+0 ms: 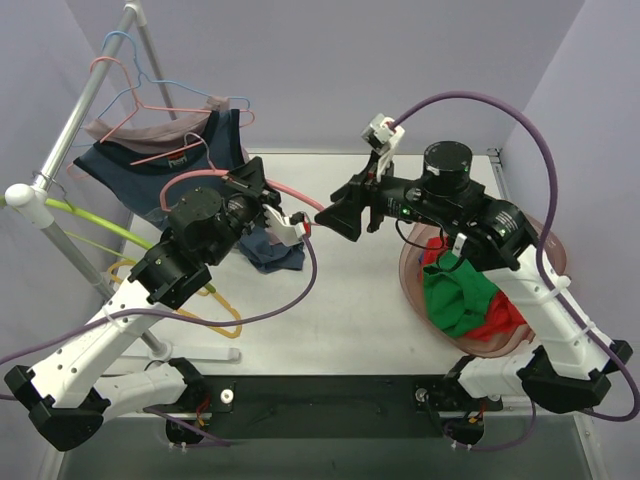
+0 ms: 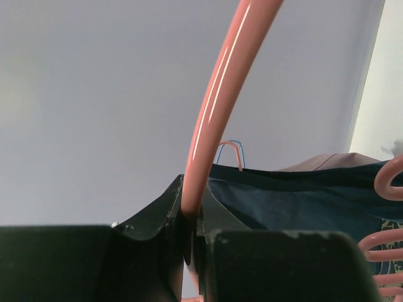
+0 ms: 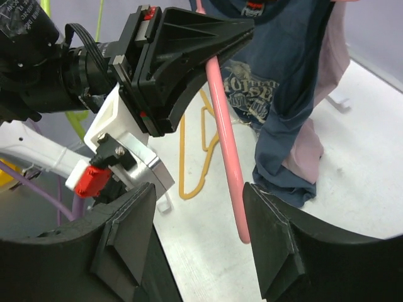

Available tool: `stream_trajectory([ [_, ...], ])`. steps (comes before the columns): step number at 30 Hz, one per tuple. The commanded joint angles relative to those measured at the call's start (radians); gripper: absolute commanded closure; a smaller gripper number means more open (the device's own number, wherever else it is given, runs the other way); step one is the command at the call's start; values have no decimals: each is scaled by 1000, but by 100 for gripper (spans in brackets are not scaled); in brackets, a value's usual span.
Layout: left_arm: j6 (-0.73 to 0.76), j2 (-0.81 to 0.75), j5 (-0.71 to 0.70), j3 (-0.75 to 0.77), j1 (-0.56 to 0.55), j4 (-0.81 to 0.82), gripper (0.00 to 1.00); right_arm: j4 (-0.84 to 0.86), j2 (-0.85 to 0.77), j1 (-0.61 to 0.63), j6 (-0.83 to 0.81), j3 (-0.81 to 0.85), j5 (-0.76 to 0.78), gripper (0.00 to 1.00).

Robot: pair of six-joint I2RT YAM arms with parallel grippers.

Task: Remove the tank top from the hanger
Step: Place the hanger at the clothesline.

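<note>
Navy fabric tank top [image 1: 215, 150] hangs at 10 o'clock, hem on white bench [image 1: 350, 310]. Left tool [image 2: 189, 214] clamps pink plastic hanger [image 2: 214, 113]; right tool [image 3: 198, 189] wide, hanger end between its fingers.

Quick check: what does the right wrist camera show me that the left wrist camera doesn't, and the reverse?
Only the right wrist view shows the left pincer from outside, shut on the pink hanger. It also shows the right pincer open just below, and a yellow hanger lying on the table. Only the left wrist view shows two hanger arm ends, one blue and one pink, behind the cloth's top edge. Both show the pink hanger and the navy tank top.
</note>
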Motion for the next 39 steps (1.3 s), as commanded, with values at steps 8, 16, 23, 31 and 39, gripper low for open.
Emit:
stream_trajectory([
  [8, 28, -49, -21, -15, -25, 40, 100, -197, 190, -3, -98, 193, -83, 46],
  [16, -5, -56, -19, -35, -30, 136, 100, -207, 212, 37, -182, 201, 5, 100],
  [23, -191, -59, -57, 18, -37, 117, 65, 133, 69, 66, -162, -42, 36, 100],
  [31, -359, -80, -36, 67, -39, 33, 46, 418, -15, 66, -93, -233, 10, 100],
  [39, -596, -83, 7, 165, -43, -89, 27, 559, 17, 65, -38, -246, -17, 100],
])
